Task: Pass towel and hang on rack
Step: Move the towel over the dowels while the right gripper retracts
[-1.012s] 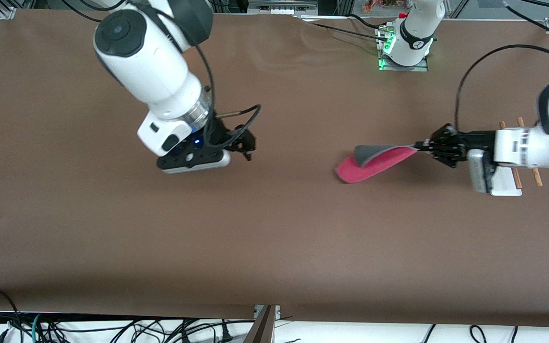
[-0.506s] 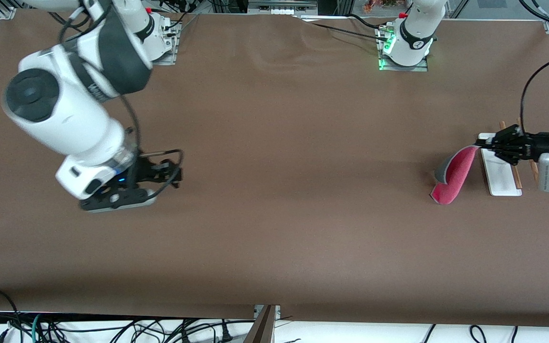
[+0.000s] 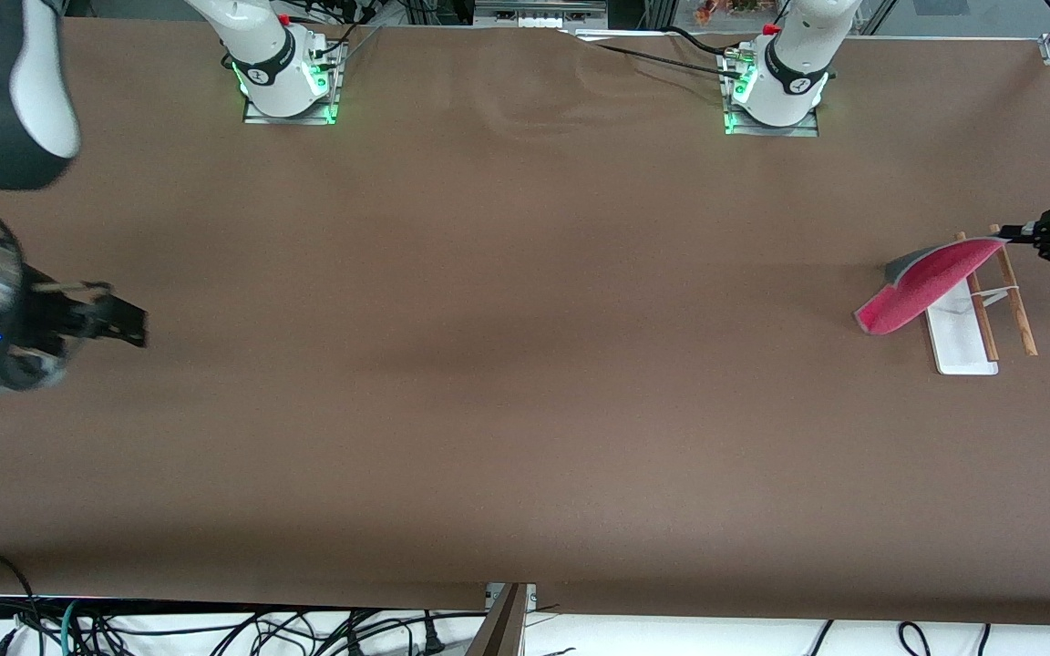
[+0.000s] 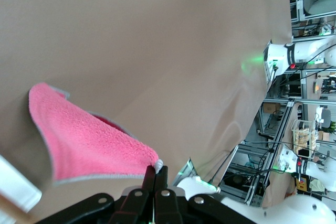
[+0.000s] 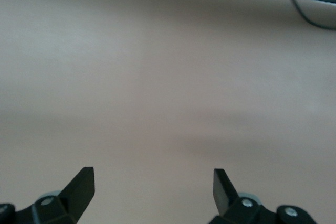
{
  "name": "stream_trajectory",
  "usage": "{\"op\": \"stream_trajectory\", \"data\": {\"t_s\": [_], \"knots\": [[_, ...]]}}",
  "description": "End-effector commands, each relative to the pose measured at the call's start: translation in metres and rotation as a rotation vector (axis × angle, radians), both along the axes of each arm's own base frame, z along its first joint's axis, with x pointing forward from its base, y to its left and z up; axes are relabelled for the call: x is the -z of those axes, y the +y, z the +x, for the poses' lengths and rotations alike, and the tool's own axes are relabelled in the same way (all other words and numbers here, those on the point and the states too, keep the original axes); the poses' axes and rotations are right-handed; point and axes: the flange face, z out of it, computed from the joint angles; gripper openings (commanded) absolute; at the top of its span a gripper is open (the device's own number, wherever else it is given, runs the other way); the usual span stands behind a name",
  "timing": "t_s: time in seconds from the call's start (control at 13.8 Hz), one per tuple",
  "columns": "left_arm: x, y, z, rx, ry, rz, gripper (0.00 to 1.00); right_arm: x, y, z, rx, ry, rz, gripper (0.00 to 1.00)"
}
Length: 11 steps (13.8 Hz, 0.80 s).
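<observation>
The towel (image 3: 921, 281), pink-red face showing with a grey edge, hangs slanted from my left gripper (image 3: 1010, 240), which is shut on its pale corner over the rack. The towel's lower end hangs down beside the rack, toward the table's middle. The rack (image 3: 962, 342) has a flat white base and two thin brown rods (image 3: 1013, 292), at the left arm's end of the table. In the left wrist view the shut fingertips (image 4: 156, 171) pinch the towel (image 4: 84, 140). My right gripper (image 3: 133, 326) is open and empty over bare table at the right arm's end; it also shows in the right wrist view (image 5: 152, 179).
The brown table (image 3: 507, 364) runs wide between the two arms. The arm bases (image 3: 283, 77) stand with green lights along the table's edge farthest from the front camera. Cables hang below the table's near edge (image 3: 215, 629).
My left gripper has carried the towel from the table's middle to over the rack. My right arm has swung away to its own end of the table, still open.
</observation>
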Motion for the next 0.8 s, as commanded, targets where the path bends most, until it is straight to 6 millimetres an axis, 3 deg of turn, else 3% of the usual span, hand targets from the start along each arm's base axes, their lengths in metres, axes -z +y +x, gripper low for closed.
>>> {"op": "stream_trajectory", "data": {"t_s": [0.0,0.22,0.36,0.58,0.72], "knots": [[0.001,0.023,-0.012,0.080,-0.038,-0.001,0.00,-0.007,-0.017,-0.053,0.024,0.059,-0.025,1.00],[-0.006,0.044,-0.009,0.098,-0.066,0.051,0.00,-0.015,-0.034,-0.068,0.058,0.093,-0.033,1.00],[-0.016,0.057,-0.007,0.126,-0.105,0.080,0.00,-0.033,-0.043,-0.079,0.076,0.076,-0.019,1.00],[-0.012,0.083,-0.016,0.128,-0.125,0.100,0.00,-0.049,-0.034,-0.089,0.073,0.056,0.054,1.00],[-0.003,0.102,-0.016,0.125,-0.153,0.099,0.00,-0.047,-0.027,-0.097,0.059,0.114,0.048,1.00]]}}
